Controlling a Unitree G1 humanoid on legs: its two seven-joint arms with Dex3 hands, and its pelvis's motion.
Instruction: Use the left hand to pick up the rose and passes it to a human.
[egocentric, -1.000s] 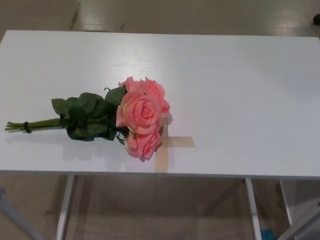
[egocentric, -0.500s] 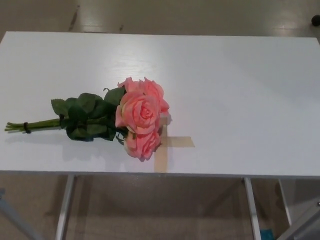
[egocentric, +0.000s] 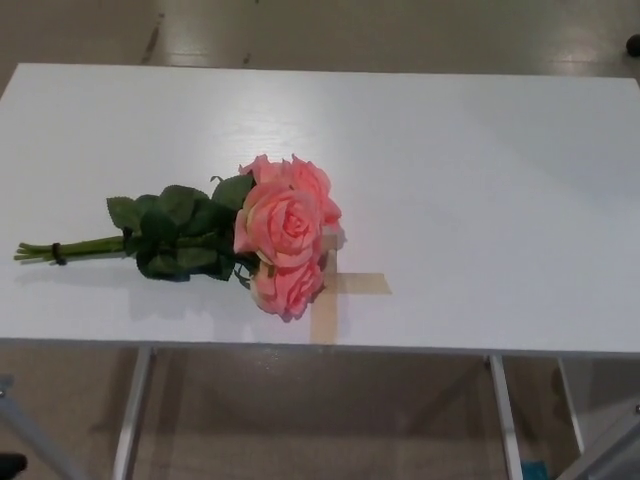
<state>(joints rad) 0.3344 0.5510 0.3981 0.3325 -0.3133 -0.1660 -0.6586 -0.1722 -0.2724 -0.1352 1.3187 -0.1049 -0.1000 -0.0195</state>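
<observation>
Nothing but a slight shift of the whole head view and a dark fingertip come into the lower left corner can be noted since a second ago: the bunch of pink roses with green leaves and bound stems (egocentric: 240, 243) lies unmoved on the white rectangular table (egocentric: 480, 180), its blooms over a cross of tan tape (egocentric: 345, 287). Only a fingertip of the left hand is shown, so finger state cannot be told and the pick-up is judged not yet begun; no writing or label can be read.

A white table (egocentric: 450, 180) fills most of the head view, its top smooth and faintly glossy. A cross of tan masking tape (egocentric: 340, 290) is stuck flat near the front edge, one strip running to the edge itself. Pale metal legs (egocentric: 131, 410) show below the front edge, left and right. A beige floor (egocentric: 350, 30) lies beyond the far edge, with a small dark object (egocentric: 633, 43) at the upper right corner, too little visible to identify
</observation>
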